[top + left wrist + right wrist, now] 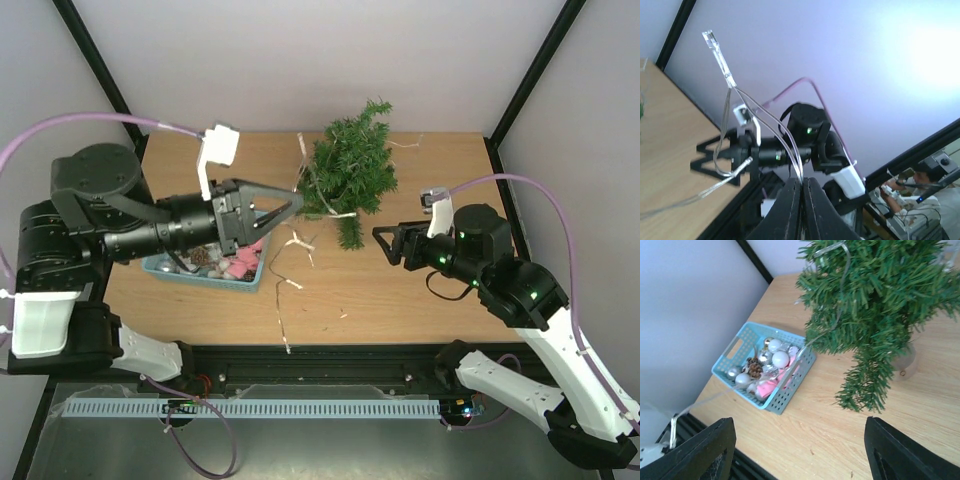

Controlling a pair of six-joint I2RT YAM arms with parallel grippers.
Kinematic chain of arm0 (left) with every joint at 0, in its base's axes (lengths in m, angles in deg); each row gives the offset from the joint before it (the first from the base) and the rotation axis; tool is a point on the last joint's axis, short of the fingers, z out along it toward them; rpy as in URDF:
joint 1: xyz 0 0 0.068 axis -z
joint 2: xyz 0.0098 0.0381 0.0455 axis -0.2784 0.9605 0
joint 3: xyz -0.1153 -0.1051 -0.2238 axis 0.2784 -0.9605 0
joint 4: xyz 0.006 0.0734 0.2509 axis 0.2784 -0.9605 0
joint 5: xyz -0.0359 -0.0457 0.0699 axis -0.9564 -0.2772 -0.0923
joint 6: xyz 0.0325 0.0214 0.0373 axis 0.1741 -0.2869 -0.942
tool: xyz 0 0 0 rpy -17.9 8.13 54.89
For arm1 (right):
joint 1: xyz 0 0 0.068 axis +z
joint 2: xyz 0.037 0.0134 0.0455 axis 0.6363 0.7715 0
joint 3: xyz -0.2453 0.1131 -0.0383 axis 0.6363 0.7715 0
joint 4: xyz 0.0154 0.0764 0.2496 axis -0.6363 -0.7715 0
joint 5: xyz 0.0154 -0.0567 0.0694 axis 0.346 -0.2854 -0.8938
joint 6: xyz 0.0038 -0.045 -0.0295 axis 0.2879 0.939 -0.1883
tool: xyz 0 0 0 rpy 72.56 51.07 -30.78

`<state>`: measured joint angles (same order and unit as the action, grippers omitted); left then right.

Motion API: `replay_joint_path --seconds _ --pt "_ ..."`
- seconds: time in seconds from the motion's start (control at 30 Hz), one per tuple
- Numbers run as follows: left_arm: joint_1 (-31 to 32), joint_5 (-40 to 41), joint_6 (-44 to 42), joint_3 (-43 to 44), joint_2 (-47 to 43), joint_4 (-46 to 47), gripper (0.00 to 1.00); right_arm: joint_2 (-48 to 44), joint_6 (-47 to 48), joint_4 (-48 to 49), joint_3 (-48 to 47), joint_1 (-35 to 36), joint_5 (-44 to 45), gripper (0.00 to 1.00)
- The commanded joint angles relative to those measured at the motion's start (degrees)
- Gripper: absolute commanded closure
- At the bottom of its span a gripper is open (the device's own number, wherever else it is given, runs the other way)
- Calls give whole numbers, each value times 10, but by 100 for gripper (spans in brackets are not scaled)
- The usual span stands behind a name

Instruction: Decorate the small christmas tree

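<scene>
Left gripper (801, 184) pinched closed on a clear light string (719, 57), right gripper (386, 243) spread wide and empty just beside the small christmas tree (352, 170) at the far middle of the table (400, 300), teal basket (790, 392) to its left.

The wooden table (400, 290) carries the small christmas tree (350, 170), standing near the middle of its far edge. A teal basket (790, 390) sits toward the left edge. A light string (279, 315) trails across the table's middle.

Left gripper (802, 182) pinches clear light string (720, 57); right arm (807, 130) beyond.
</scene>
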<state>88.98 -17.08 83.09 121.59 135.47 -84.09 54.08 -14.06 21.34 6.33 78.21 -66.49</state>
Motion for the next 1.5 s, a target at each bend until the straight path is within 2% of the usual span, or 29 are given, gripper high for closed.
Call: replay_joint_path --seconds 0.0,0.1,0.4,0.6,0.67,0.77,0.83,0.9,0.93,0.97,1.0,1.1,1.47 --pt "-39 -80 -65 11 51 53 98 -10 18 12 -15 -1 -89 29" --pt "-74 -123 -75 -5 61 107 98 -11 21 36 -10 -1 -141 30" --pt "-156 -285 -51 -8 115 236 98 15 48 72 -29 -1 -173 34" --pt "-198 -363 -20 -10 141 304 98 23 58 95 -19 -1 -100 34" --pt "-209 -379 -13 -10 145 316 98 27 60 104 -19 -1 -59 41" --pt "-230 -393 -7 -9 148 332 98 41 72 118 -22 -2 -37 62" --pt "-247 -402 -3 -10 150 342 98 53 78 129 -24 -1 -42 66" --pt "-264 -414 5 -10 155 356 98 60 81 146 -19 -1 -56 62" --pt "-275 -421 8 -10 158 364 98 63 84 153 -17 -1 -67 55" --pt "-282 -428 15 -10 161 372 98 64 85 163 -14 -2 -78 43" --pt "-288 -436 18 -10 163 378 98 62 85 170 -10 -1 -87 40" --pt "-303 -454 29 -11 175 396 98 55 86 194 8 -1 -96 36" --pt "-325 -481 46 -14 188 426 98 60 101 202 12 -1 -76 33"
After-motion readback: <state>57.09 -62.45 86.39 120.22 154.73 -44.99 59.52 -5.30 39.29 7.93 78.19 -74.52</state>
